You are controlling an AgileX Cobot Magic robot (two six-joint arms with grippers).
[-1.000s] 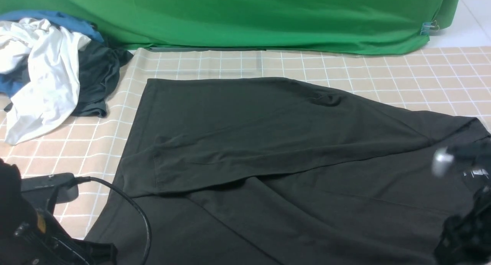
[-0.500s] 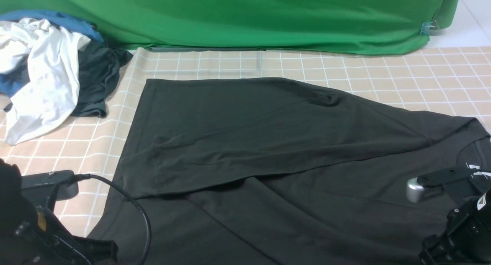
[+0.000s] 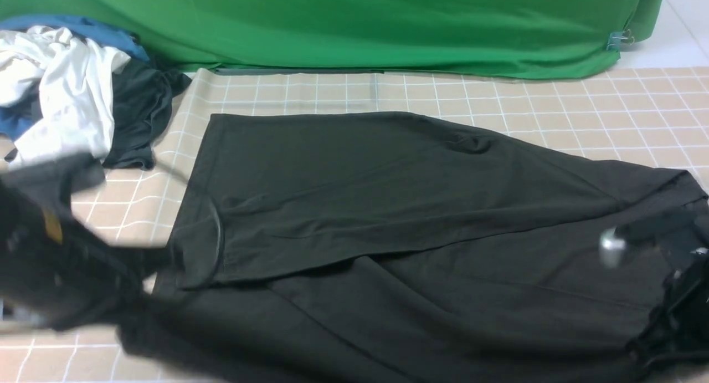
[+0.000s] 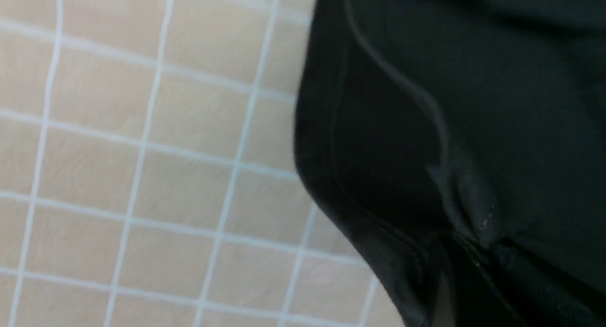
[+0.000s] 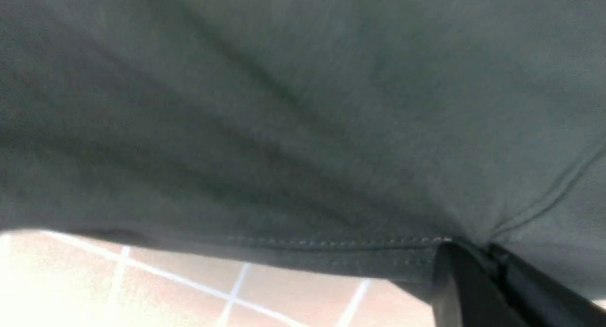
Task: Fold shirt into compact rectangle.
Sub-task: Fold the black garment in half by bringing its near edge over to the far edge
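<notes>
Front view has the black T-shirt [image 3: 388, 178] spread over the middle and right of the table [image 3: 554, 95], which is covered by a beige cloth with a white grid. The shirt's far long side is folded toward the near side and lies as a slanted flap on the lower layer. The left arm [image 3: 50, 261] is a dark blur at the near left, against the shirt's near left corner. The right arm [image 3: 676, 294] sits at the near right edge over that end of the shirt (blurred too, with one silver part showing).

Left wrist view shows the left pincer [image 4: 466, 251] closed narrow on the shirt's hemmed corner, the fabric bunching into it and grid cloth beside it. Right wrist view shows the right pincer [image 5: 473, 249] clamped on the stitched hem, with grid cloth visible past that edge.

At the far left a white garment [image 3: 61, 95] lies heaped over a blue garment [image 3: 83, 25], with a dark grey garment [image 3: 138, 117] touching them, all apart from the shirt. A green backdrop [image 3: 354, 28] hangs behind the table.
</notes>
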